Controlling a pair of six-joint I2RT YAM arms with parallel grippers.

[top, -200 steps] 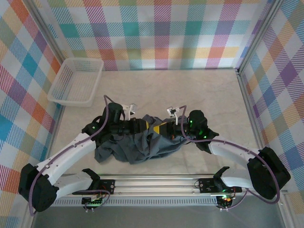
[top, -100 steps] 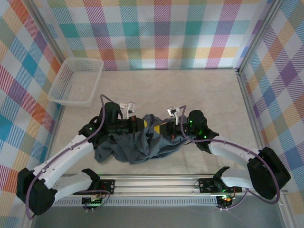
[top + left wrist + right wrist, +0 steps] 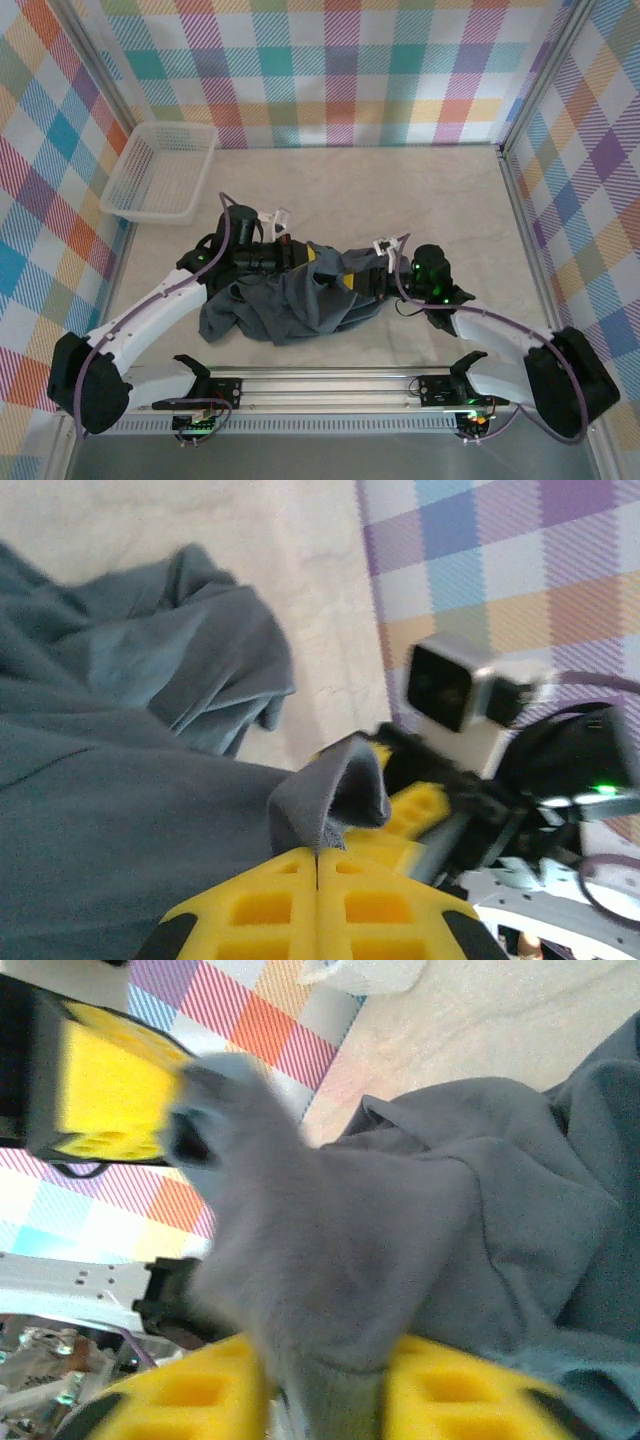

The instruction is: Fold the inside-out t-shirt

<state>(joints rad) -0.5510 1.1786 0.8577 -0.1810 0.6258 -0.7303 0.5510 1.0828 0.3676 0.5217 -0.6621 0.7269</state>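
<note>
The inside-out t-shirt (image 3: 285, 305) lies crumpled, slate blue-grey, on the table between the two arms. My left gripper (image 3: 303, 256) is over its far edge, and its yellow fingers (image 3: 270, 905) press together on a small raised fold of the t-shirt (image 3: 325, 795). My right gripper (image 3: 362, 284) is at the shirt's right end. Its yellow fingers (image 3: 470, 1400) stand apart, and a thick bunch of the t-shirt (image 3: 330, 1260) lies in the gap between them. The left gripper's yellow finger (image 3: 110, 1090) faces it closely from across the cloth.
A white mesh basket (image 3: 200, 170) stands at the back left, against the checked wall. Bare marble-look table (image 3: 400, 190) stretches behind and to the right of the shirt. The metal rail (image 3: 320, 385) carrying the arm bases runs along the near edge.
The left gripper closed on a fold of the shirt and shifted slightly right and back. The right gripper's fingers parted, and its arm drew back to the right.
</note>
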